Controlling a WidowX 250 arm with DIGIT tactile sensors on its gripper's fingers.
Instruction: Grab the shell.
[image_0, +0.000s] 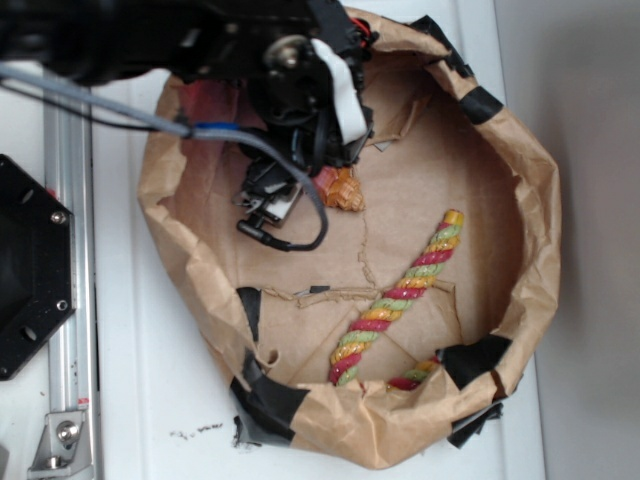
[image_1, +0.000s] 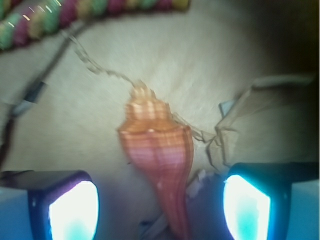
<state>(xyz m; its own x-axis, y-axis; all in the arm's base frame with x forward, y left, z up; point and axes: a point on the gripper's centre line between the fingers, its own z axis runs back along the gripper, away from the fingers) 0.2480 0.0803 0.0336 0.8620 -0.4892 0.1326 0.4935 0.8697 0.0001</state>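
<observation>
The shell (image_1: 159, 160) is glossy orange-brown and lies on the brown paper floor, its narrow tail pointing back between my fingers and its wide ribbed end away from me. My gripper (image_1: 160, 210) is open, with one glowing pad (image_1: 74, 210) on each side of the tail and a clear gap to the shell on both sides. In the exterior view only the shell's wide end (image_0: 341, 190) shows beyond the black gripper (image_0: 310, 165), which hovers over the upper left of the paper basin.
A crumpled brown paper basin (image_0: 520, 170) with black tape patches rings the work area. A red-yellow-green twisted rope (image_0: 405, 292) lies diagonally on its floor, and the rope (image_1: 95, 12) crosses the top of the wrist view. Torn paper flaps (image_1: 240, 125) rise on the right.
</observation>
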